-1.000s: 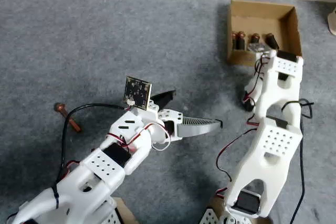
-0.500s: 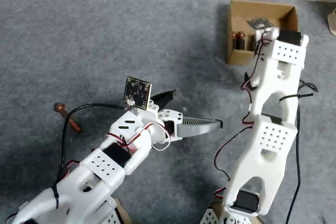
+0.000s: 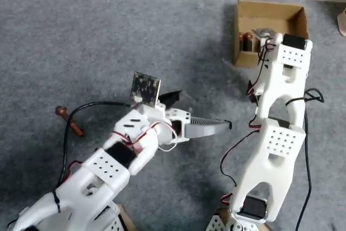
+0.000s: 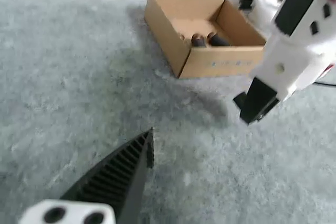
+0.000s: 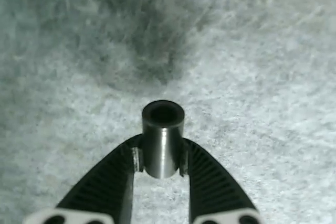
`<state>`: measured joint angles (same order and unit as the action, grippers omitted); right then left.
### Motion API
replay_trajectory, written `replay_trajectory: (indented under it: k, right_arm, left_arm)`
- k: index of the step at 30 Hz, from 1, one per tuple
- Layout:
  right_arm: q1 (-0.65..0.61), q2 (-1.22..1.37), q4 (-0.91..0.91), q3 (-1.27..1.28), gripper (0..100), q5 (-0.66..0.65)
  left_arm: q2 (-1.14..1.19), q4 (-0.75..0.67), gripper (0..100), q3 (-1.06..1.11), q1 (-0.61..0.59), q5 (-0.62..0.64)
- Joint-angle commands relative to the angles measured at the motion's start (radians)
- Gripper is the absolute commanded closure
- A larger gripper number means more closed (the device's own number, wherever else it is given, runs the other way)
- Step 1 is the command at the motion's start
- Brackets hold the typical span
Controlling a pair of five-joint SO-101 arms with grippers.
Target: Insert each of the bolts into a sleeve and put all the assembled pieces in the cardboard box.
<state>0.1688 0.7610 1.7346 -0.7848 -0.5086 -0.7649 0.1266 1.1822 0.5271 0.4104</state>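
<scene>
Right fingers (image 5: 113,174) clamped on sleeve (image 5: 163,140), left fingers (image 3: 208,127) apart — cardboard box (image 4: 226,62) holding perhaps four pieces (image 4: 198,39)

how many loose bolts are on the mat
1: the bolt lies on the mat at the far left of the high view, by the cable. Others may be hidden under the arms.

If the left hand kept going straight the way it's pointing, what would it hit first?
Just ahead of the left hand is bare grey carpet. Beyond that it would most likely meet the right arm, before the cardboard box. Depth is unclear, so that's a guess.
</scene>
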Motion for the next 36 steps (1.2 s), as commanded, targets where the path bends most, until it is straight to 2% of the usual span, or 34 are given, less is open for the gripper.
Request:
replay_trajectory:
  k: [1, 6, 13, 19, 30, 36]
  right_arm:
    - [-0.002, -0.024, 0.019, -0.010, 99.4, 0.054]
    - [-0.031, -0.054, 0.025, -0.001, 99.4, 0.089]
    - [-0.084, -0.088, 0.025, 0.073, 97.8, 0.100]
    - [-0.082, -0.082, 0.024, 0.085, 81.3, 0.094]
    - [-0.087, -0.076, -0.039, 0.091, 80.7, 0.098]
    - [-0.097, 0.036, -0.041, 0.082, 80.7, 0.095]
  left_arm:
    - [-0.012, 0.201, 41, -0.150, -0.067, 0.044]
    - [-0.013, 0.400, 41, -0.216, -0.228, 0.074]
    - [-0.015, 0.506, 41, -0.213, -0.407, 0.072]
    - [-0.015, 0.516, 41, -0.200, -0.481, 0.072]
    - [-0.015, 0.516, 40, -0.197, -0.568, 0.072]
    - [-0.015, 0.516, 40, -0.193, -0.584, 0.072]
